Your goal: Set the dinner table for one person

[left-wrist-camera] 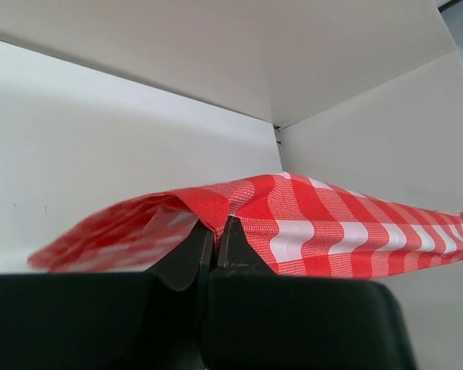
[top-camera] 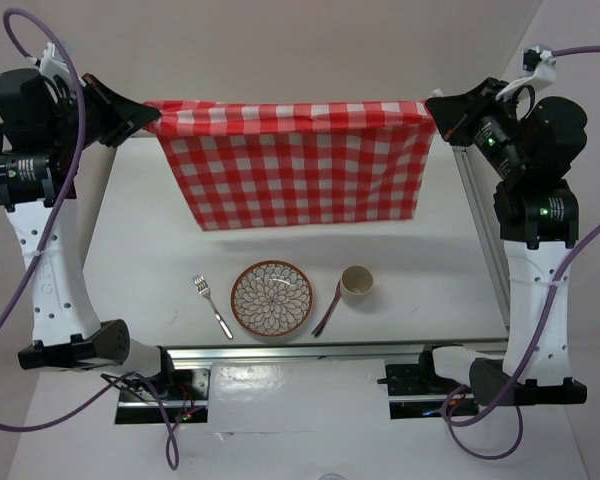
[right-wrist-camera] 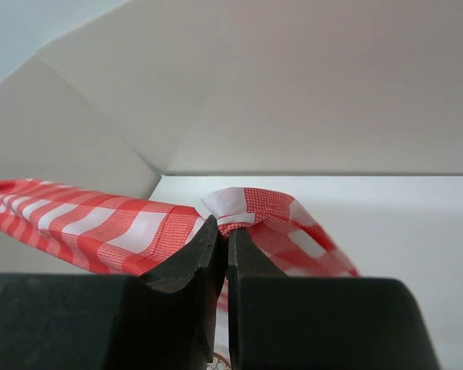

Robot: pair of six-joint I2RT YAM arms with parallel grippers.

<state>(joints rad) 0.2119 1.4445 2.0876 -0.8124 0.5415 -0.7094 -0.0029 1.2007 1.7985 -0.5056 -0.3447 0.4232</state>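
A red-and-white checked cloth hangs stretched in the air between my two grippers, above the far half of the white dinner table. My left gripper is shut on the cloth's left corner. My right gripper is shut on its right corner. The cloth's lower edge hangs free. Near the front edge of the table lie a fork, a patterned plate, a dark utensil and a beige cup.
A silver metal rail runs along the table's near edge and another along its right side. White walls stand behind and to both sides. The arm bases sit in front of the near rail.
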